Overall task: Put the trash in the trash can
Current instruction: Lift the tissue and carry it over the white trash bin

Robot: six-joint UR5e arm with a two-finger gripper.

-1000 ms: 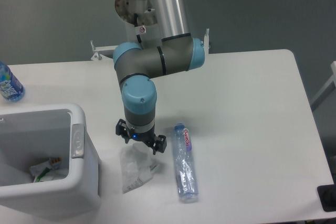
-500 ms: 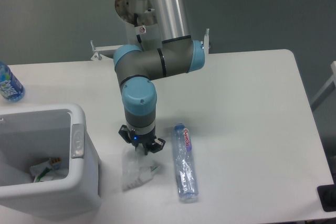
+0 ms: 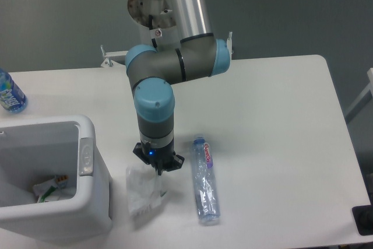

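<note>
My gripper (image 3: 158,169) points straight down near the table's front, shut on the top of the crumpled whitish-clear plastic wrapper (image 3: 141,193), which hangs and drapes below it to the left. Right of it, apart, the slim clear bottle with a purple-pink label (image 3: 205,181) lies flat on the table, cap towards the back. The white trash can (image 3: 87,202) stands at the front left, its grey tab (image 3: 86,157) facing the gripper; scraps lie in its bottom. The fingertips are partly hidden by the wrapper.
A bottle with a blue label (image 3: 9,93) stands at the far left edge. The arm's elbow (image 3: 175,65) hangs over the table's middle. A dark object (image 3: 363,220) sits at the front right corner.
The fingers went from spread to closed on the wrapper. The wrapper has bunched up and shifted slightly left, its top now lifted off the table.
</note>
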